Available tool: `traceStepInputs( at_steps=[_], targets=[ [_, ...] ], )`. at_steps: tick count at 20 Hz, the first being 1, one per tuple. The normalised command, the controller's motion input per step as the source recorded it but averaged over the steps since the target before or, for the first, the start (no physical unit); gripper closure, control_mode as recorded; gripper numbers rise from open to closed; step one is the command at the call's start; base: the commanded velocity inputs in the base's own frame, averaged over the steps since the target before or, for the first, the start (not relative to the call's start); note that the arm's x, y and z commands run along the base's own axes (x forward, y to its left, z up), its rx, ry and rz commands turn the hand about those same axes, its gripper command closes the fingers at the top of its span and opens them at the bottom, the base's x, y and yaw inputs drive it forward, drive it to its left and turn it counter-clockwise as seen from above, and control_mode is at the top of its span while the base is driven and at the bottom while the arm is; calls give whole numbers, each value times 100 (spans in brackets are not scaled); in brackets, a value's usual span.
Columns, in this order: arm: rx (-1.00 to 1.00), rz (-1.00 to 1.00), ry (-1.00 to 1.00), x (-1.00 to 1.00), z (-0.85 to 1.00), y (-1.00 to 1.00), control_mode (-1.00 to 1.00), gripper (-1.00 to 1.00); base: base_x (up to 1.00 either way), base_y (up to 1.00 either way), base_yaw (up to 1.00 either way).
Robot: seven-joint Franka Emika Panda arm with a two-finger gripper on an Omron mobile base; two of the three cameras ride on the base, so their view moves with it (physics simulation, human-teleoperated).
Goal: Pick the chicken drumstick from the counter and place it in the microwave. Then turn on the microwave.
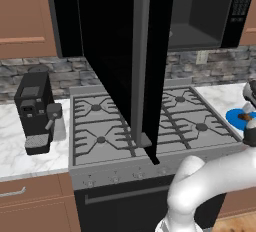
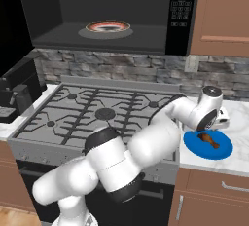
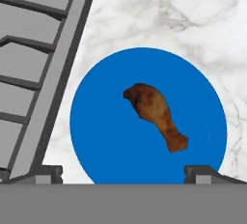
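End effector (image 3: 123, 174) hangs open above chicken drumstick (image 3: 155, 114).

The brown chicken drumstick (image 3: 154, 114) lay flat near the middle of a round blue plate (image 3: 106, 136) on the white marble worktop (image 3: 193, 25), beside the stove. Above, the black microwave (image 2: 112, 13) stood with its door (image 1: 120, 66) swung wide open.

The surface (image 3: 159, 15) is white marble with grey veins, running on either side of the grey gas stove (image 1: 145, 126). On the stretch right of the stove a round blue plate (image 3: 106, 136) lies flat, just beside the stove's edge, and a brown chicken drumstick (image 3: 153, 112) lies on it. On the stretch left of the stove a small black coffee machine (image 1: 35, 111) stands upright near the stone back wall.
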Motion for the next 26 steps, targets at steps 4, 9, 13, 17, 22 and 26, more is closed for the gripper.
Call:
traceStepInputs(
  at_steps=[4,9,13,17,22,26],
  targets=[
    [0,0,0,29,-15,-17,-100,-100,0,0,0],
    [0,0,0,14,-18,-21,-100,-100,0,0,0],
    [-1,0,0,17,-20,-22,-100,-100,0,0,0],
    [-2,0,0,22,-18,-12,-100,-100,0,0,0],
    [0,2,0,18,-19,-7,-100,-100,0,0,0],
    [-1,1,0,10,-19,-15,-100,-100,0,0,0]
  ],
)
